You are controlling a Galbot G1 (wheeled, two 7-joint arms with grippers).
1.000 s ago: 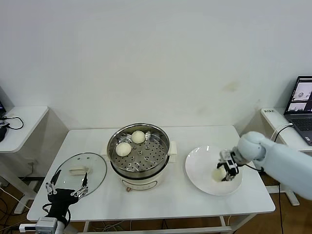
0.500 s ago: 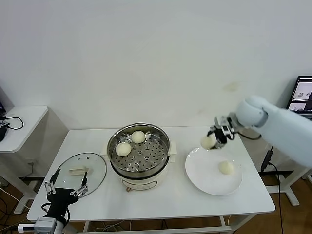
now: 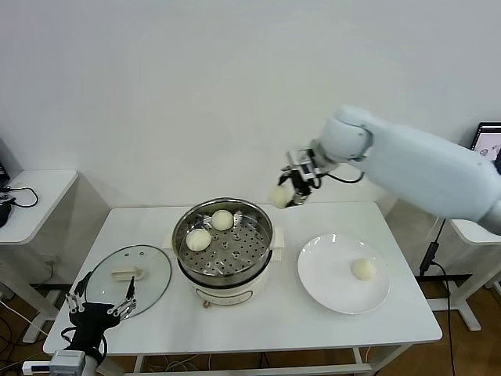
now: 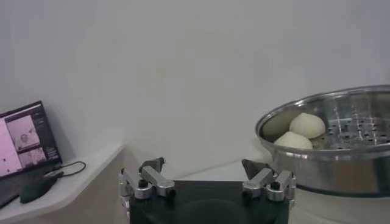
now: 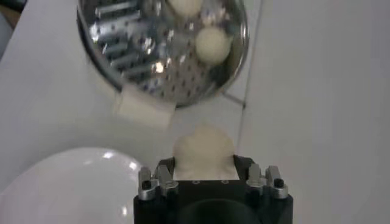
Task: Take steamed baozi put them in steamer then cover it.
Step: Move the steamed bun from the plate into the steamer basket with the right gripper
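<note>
My right gripper [image 3: 291, 193] is shut on a cream-white baozi [image 3: 279, 197] and holds it in the air just beyond the steamer's far right rim. The right wrist view shows that baozi [image 5: 204, 152] pinched between the jaws. The shiny perforated steamer [image 3: 223, 238] sits on its cream pot in the middle of the table with two baozi inside, one [image 3: 223, 220] at the back and one [image 3: 198, 240] to its left. A further baozi [image 3: 363, 269] lies on the white plate [image 3: 329, 282]. My left gripper [image 3: 100, 304] hangs open at the front left table edge, near the glass lid.
The round glass lid [image 3: 129, 275] with its cream handle lies flat on the table left of the steamer. A side table with cables [image 3: 23, 200] stands at the far left, and a laptop [image 3: 487, 146] at the far right.
My right gripper lifted a baozi off the white plate and carried it up and left, to the steamer's far right rim. The left arm shifted slightly to the left.
</note>
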